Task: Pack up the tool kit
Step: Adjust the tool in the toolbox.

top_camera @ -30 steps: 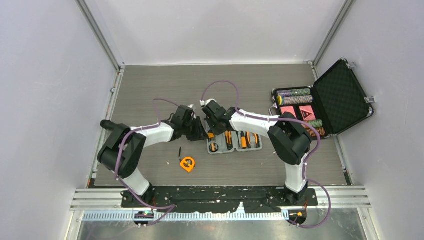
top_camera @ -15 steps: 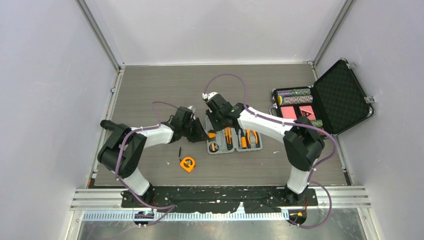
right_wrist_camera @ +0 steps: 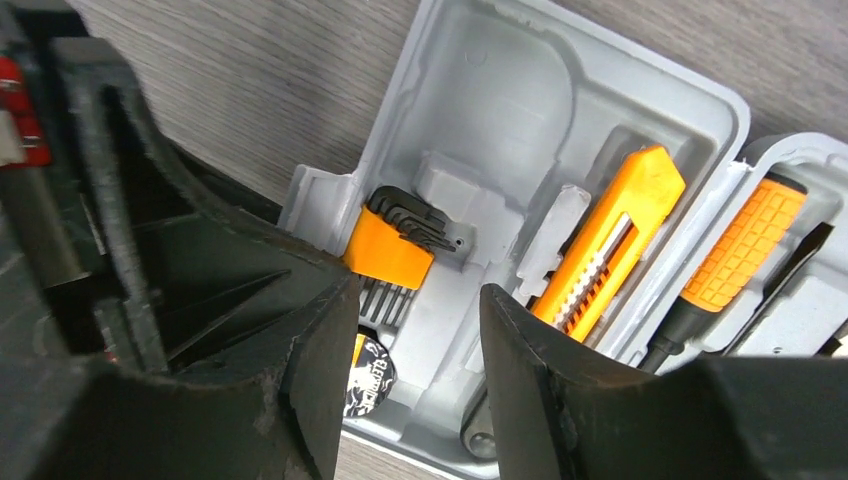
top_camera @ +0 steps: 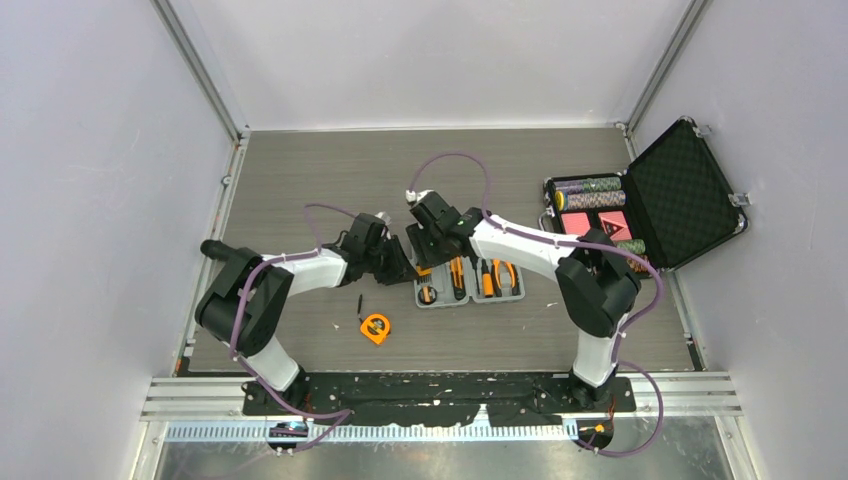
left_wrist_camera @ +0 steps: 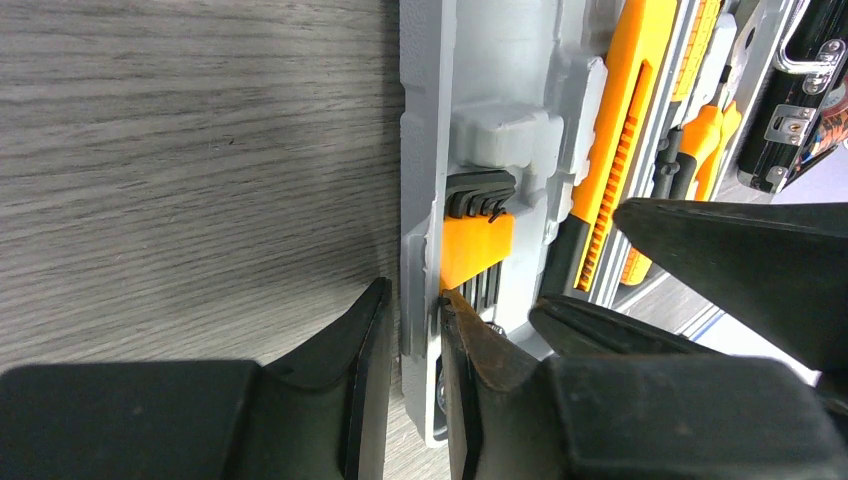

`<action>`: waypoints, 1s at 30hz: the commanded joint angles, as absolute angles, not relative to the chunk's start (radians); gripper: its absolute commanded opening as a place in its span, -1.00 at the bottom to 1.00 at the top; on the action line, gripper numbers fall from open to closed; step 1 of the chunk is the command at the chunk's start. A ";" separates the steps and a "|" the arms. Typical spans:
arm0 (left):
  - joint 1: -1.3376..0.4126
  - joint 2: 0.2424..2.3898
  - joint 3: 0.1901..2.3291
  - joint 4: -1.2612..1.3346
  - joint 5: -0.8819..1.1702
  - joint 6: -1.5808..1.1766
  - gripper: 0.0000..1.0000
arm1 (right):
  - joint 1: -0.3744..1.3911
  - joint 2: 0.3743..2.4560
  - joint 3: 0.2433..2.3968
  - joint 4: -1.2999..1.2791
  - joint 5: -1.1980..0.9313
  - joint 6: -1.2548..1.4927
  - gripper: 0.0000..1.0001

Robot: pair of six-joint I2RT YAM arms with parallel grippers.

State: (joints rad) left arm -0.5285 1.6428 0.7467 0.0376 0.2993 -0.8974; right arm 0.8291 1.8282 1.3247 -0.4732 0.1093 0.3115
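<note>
While the left gripper (left_wrist_camera: 412,305) clamps narrowly on the left-hand wall of the grey case (right_wrist_camera: 500,90), one finger outside the rim and one inside, the right gripper (right_wrist_camera: 415,300) hovers just above the same half with its jaws parted and nothing between them. The case lies open and flat at the middle of the table (top_camera: 300,190), between the two arms. Directly below the right gripper, an orange-clipped hex-key set (right_wrist_camera: 392,250) sits in its moulded slot. A utility knife (right_wrist_camera: 600,255) lies beside it, and an orange-handled screwdriver (right_wrist_camera: 745,255) rests in the neighbouring half.

Packing looks well along but unfinished. The rounded recess at the far end of the left half is bare, and the tape measure (top_camera: 376,328) lies on the table near the case's left corner, with a small black piece (top_camera: 359,303) just beside it. The likely next move is for the free right gripper to go back down onto the hex-key set while the left keeps the case from sliding. The black chip case (top_camera: 680,190) stands open well apart on the right, no part of this job.
</note>
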 commanded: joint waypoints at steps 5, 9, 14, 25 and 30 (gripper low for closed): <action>-0.527 1.630 0.782 0.078 0.305 -0.918 -0.51 | 0.824 1.868 1.331 -0.502 0.119 0.370 -0.08; -0.521 1.637 0.797 0.078 0.306 -0.919 -0.51 | 0.822 1.870 1.317 -0.507 0.113 0.380 -0.11; -0.514 1.647 0.805 0.084 0.310 -0.921 -0.51 | 0.818 1.863 1.299 -0.517 0.130 0.386 -0.11; -0.512 1.694 0.822 0.097 0.336 -0.924 -0.51 | 0.810 1.883 1.297 -0.502 0.119 0.403 -0.14; -0.512 1.713 0.818 0.112 0.343 -0.933 -0.52 | 0.801 1.895 1.306 -0.495 0.115 0.420 -0.17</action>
State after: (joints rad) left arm -0.5148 1.6936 0.7872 0.0582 0.3180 -0.9176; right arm 0.8085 1.8816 1.2919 -0.5152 0.1097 0.3904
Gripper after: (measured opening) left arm 0.244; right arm 0.422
